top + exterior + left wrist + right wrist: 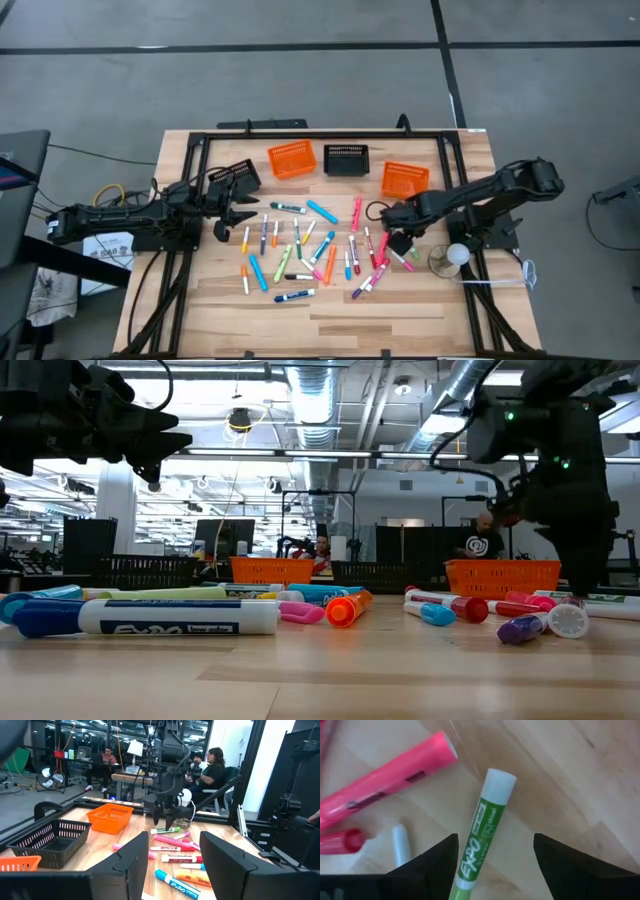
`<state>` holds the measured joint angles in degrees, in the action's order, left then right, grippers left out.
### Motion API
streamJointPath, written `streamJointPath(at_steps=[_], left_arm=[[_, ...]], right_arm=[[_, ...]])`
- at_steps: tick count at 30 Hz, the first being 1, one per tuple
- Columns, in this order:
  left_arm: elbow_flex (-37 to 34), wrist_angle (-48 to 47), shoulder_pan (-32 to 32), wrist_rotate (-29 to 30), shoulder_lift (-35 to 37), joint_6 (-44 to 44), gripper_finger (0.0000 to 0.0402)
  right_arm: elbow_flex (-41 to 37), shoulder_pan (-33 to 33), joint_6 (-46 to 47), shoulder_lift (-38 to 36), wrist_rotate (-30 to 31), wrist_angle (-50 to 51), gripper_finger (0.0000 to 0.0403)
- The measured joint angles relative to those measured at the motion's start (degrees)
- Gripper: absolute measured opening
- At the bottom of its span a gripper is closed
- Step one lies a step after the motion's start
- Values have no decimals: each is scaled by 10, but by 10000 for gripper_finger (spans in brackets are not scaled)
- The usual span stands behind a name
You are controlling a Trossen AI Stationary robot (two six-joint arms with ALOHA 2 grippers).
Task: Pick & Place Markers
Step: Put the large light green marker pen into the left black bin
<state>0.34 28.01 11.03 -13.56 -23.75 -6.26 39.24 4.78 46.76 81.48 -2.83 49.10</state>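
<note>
The right gripper is hovering with fingers spread open astride the green-barrelled, white-capped marker, its long axis running out between them, near the wooden surface's right edge.

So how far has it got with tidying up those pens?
Barely started: the orange basket looks empty and the markers lie scattered across the table. In hand: the right claw stands open over a green marker. The left claw waits open by the pile.

Markers: pink, red, orange, yellow, green, light blue, dark blue, purple, white. Green marker: white end, white lettering. Baskets: two orange mesh, two black mesh. Table: pale wood grain. Arms: dark.
</note>
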Motion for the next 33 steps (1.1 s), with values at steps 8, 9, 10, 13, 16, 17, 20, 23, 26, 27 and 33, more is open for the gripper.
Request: streamJointPath(at_steps=[8, 9, 10, 13, 16, 17, 20, 23, 26, 27, 33], left_arm=[[0, 0, 0, 0, 0, 0, 176], [0, 0, 0, 0, 0, 0, 176], [0, 0, 0, 0, 0, 0, 176], [0, 1, 0, 0, 0, 0, 176], [0, 1, 0, 0, 0, 0, 176], [0, 1, 0, 0, 0, 0, 176], [0, 1, 0, 0, 0, 0, 176], [0, 1, 0, 0, 0, 0, 176], [0, 2, 0, 0, 0, 0, 176], [0, 2, 0, 0, 0, 0, 176], [0, 5, 0, 0, 0, -2, 176]], right_arm=[[4, 5, 2, 71, -3, -5, 243], [5, 5, 4, 75, -4, -6, 238], [5, 5, 7, 78, -5, -7, 232], [5, 4, 8, 77, -8, -11, 201], [0, 5, 13, 64, -2, -18, 159], [0, 5, 15, 58, 0, -19, 144], [-1, 5, 14, 44, 6, -22, 101], [-2, 4, 14, 33, 19, -15, 65], [-3, 3, 14, 17, 28, -5, 43], [-3, 4, 14, 9, 27, 1, 43], [-2, 3, 33, -72, 16, 38, 45]])
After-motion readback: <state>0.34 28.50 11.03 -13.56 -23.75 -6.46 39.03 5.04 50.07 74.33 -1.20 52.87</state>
